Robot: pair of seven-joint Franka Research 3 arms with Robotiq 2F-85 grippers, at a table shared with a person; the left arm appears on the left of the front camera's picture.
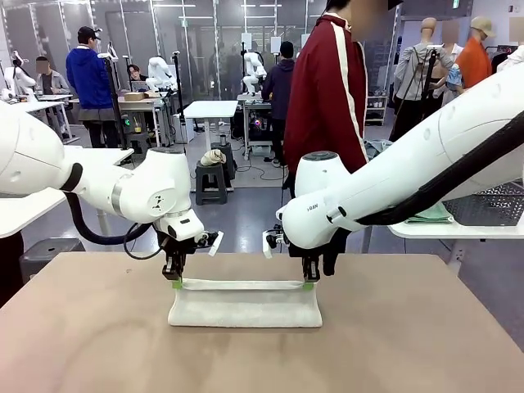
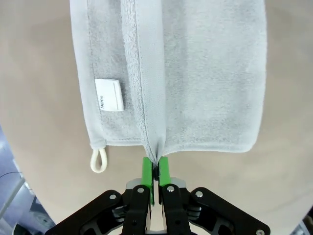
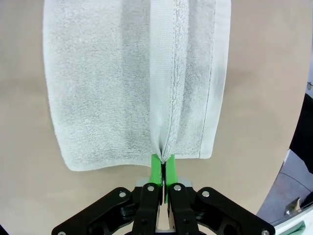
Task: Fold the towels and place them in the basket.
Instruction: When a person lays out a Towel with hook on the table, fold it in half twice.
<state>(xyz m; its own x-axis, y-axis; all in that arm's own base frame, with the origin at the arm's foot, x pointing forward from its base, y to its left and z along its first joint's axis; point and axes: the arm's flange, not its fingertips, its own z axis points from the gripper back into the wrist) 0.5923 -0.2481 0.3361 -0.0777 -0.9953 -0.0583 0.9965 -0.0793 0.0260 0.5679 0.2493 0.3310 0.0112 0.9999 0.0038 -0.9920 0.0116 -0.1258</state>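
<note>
The left tool is clamped tight on one end of a raised hem of the cream towel, and the right tool on the other end. The hem runs taut between them. Beneath both tools the rest lies on the bench.

Even overhead light filled the room, bright and diffuse. The towel cast only a soft shadow on the bench. Both wrist views were sharp centrally, with wide-angle bending at their edges.
</note>
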